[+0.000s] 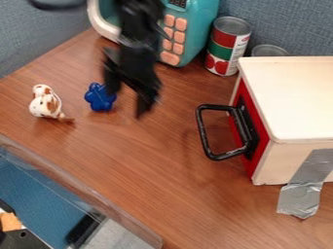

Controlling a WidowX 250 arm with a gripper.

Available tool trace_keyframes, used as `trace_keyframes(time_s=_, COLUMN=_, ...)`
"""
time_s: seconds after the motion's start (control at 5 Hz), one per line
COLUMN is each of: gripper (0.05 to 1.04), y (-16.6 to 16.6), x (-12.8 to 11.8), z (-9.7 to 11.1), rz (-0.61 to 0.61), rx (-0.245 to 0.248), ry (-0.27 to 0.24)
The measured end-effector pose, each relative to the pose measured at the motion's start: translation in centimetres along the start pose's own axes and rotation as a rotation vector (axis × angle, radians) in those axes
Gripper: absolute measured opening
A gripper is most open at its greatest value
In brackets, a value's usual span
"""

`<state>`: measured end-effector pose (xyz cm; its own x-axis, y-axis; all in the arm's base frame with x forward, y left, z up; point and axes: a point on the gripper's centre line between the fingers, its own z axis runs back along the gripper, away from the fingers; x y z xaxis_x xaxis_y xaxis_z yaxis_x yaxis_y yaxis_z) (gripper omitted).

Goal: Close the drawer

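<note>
My gripper (127, 102) hangs over the table at upper centre, blurred, with its two fingers apart and nothing visible between them. It is left of the wooden box (296, 97) and does not touch it. The drawer's red front (259, 127) faces left, roughly flush with the box's edge, and I see no drawer sides standing out. A black loop handle (202, 130) juts from that front toward the table's middle. The drawer's inside is hidden.
Near the gripper's left finger lies a blue flower-shaped piece (100, 97), with a spotted toy (46, 102) farther left. Behind stand a teal toy microwave (200, 22) and a can (228, 46). Silver tape (300, 198) runs from the box onto the table (149, 170).
</note>
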<state>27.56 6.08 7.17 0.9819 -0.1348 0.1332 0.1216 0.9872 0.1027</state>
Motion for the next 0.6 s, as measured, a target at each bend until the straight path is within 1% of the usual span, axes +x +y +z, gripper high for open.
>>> trace_keyframes(time_s=0.2, gripper=0.999, y=2.8, x=-2.9, z=2.5, rz=0.016, rx=0.016, ry=-0.012)
trace_keyframes(time_s=0.4, gripper=0.999, y=5.6, x=-5.8, z=3.7, rz=0.037, rx=-0.024, ry=-0.004)
trace_keyframes(time_s=0.6, gripper=0.999, y=7.5, x=-8.5, z=5.1, rz=0.058, rx=-0.093, ry=-0.018)
